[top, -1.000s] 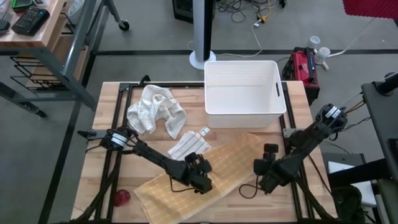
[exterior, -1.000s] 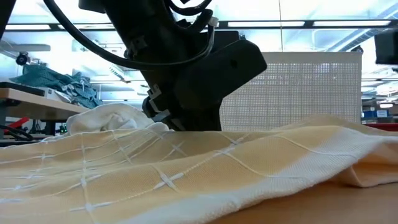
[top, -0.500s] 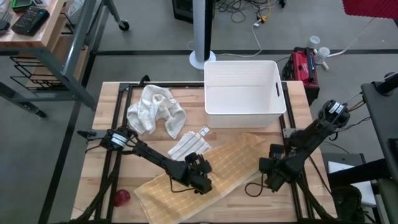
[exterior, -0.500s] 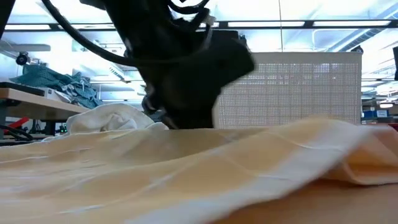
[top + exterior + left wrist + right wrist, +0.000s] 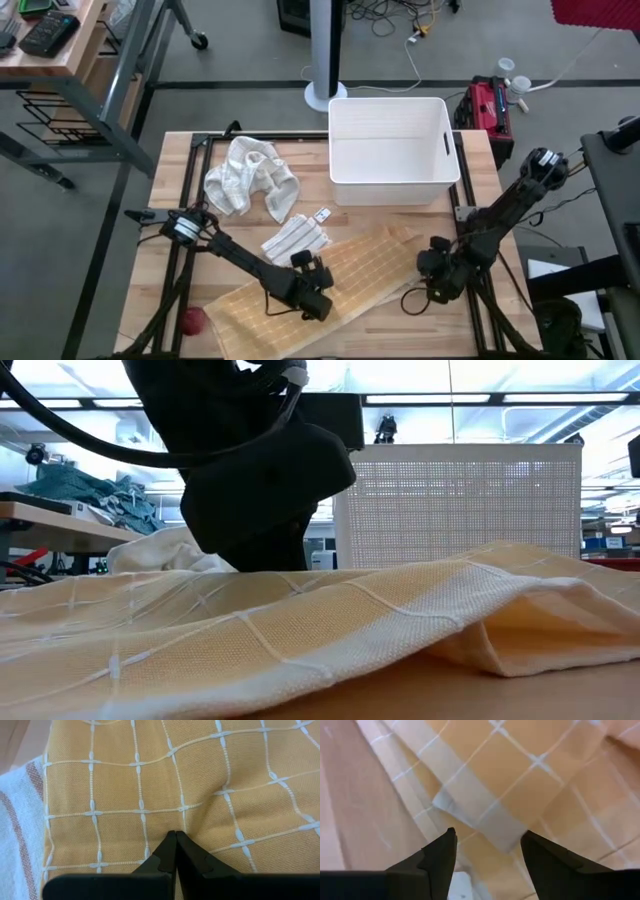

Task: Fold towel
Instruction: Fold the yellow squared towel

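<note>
Tool on the left arm is pressed together, its tips down on the yellow woven towel with a white grid pattern, which lies spread diagonally across the near part of the wooden counter. Whether any cloth is caught between the tips I cannot tell. Right tool stands spread just above the towel's pale hemmed corner, holding nothing. Judging by its rumpled, doubled-over end, the cloth is light, limp and likely to drag and crease rather than lift flat; a corner hem looks the soundest place to take hold.
</note>
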Robot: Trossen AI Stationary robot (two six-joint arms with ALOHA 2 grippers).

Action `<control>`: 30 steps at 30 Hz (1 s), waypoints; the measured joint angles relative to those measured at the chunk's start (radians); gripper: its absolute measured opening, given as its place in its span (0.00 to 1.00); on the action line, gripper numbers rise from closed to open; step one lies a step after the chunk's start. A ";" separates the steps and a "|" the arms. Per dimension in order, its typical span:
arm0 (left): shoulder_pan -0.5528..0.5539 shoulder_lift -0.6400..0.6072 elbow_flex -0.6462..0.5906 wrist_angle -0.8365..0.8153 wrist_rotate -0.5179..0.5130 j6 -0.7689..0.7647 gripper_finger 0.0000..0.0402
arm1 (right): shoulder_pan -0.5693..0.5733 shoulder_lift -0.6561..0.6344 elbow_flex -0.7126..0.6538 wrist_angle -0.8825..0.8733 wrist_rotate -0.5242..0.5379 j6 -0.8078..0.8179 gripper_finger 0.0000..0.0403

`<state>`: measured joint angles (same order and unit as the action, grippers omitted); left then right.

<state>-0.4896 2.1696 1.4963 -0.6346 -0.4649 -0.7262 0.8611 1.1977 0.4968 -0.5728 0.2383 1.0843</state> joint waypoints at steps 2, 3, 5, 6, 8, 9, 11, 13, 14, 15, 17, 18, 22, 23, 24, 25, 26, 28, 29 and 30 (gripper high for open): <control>0.000 0.000 0.000 0.004 -0.011 0.000 0.00 | -0.002 0.003 -0.001 0.004 0.022 -0.004 0.52; 0.000 0.000 -0.001 0.007 -0.016 0.000 0.00 | -0.002 0.008 -0.005 0.007 0.025 -0.004 0.51; 0.001 0.000 -0.001 0.009 -0.021 -0.002 0.00 | -0.002 0.020 -0.015 -0.001 0.037 -0.008 0.50; 0.001 0.000 -0.001 0.010 -0.023 -0.005 0.00 | -0.002 0.028 -0.018 0.003 0.049 -0.007 0.49; 0.001 0.000 -0.001 0.011 -0.028 -0.014 0.00 | -0.002 0.043 -0.022 0.006 0.079 -0.006 0.47; 0.001 0.000 -0.001 0.012 -0.029 -0.015 0.00 | -0.002 0.046 -0.022 0.005 0.097 -0.009 0.46; 0.001 0.001 -0.002 0.015 -0.036 -0.015 0.00 | -0.002 0.048 -0.020 0.008 0.121 -0.023 0.42; 0.002 0.002 -0.002 0.018 -0.043 -0.016 0.00 | -0.002 0.040 -0.013 0.006 0.130 -0.036 0.35; 0.002 0.002 -0.002 0.018 -0.043 -0.016 0.00 | -0.002 0.032 -0.007 0.006 0.130 -0.045 0.31; 0.002 0.002 -0.002 0.018 -0.047 -0.016 0.00 | -0.002 0.027 0.001 0.000 0.131 -0.048 0.26; 0.001 0.002 -0.005 0.021 -0.049 -0.016 0.00 | -0.002 0.020 0.024 -0.046 0.131 -0.053 0.15; 0.001 0.002 -0.008 0.023 -0.051 -0.016 0.00 | -0.002 0.018 0.041 -0.081 0.131 -0.060 0.09; 0.001 0.000 -0.024 0.036 -0.052 -0.021 0.00 | -0.002 0.017 0.138 -0.285 0.141 -0.056 0.03; 0.001 0.000 -0.029 0.043 -0.053 -0.024 0.00 | -0.002 0.018 0.168 -0.346 0.146 -0.055 0.02; 0.001 -0.001 -0.034 0.050 -0.056 -0.024 0.00 | -0.002 0.022 0.198 -0.398 0.148 -0.055 0.01; 0.001 -0.001 -0.037 0.058 -0.061 -0.024 0.00 | -0.002 0.027 0.235 -0.458 0.150 -0.057 0.01; 0.002 -0.001 -0.039 0.063 -0.066 -0.024 0.00 | -0.002 0.030 0.269 -0.513 0.155 -0.061 0.01; 0.002 -0.001 -0.041 0.067 -0.066 -0.024 0.00 | -0.003 0.040 0.335 -0.603 0.158 -0.080 0.01; 0.002 -0.001 -0.042 0.067 -0.065 -0.024 0.00 | -0.005 0.050 0.365 -0.634 0.159 -0.099 0.01; 0.003 -0.001 -0.042 0.067 -0.065 -0.024 0.00 | -0.006 0.062 0.394 -0.664 0.158 -0.119 0.00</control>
<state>-0.4870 2.1685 1.4548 -0.5674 -0.5301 -0.7502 0.8550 1.2595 0.8904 -1.2366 0.3968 0.9653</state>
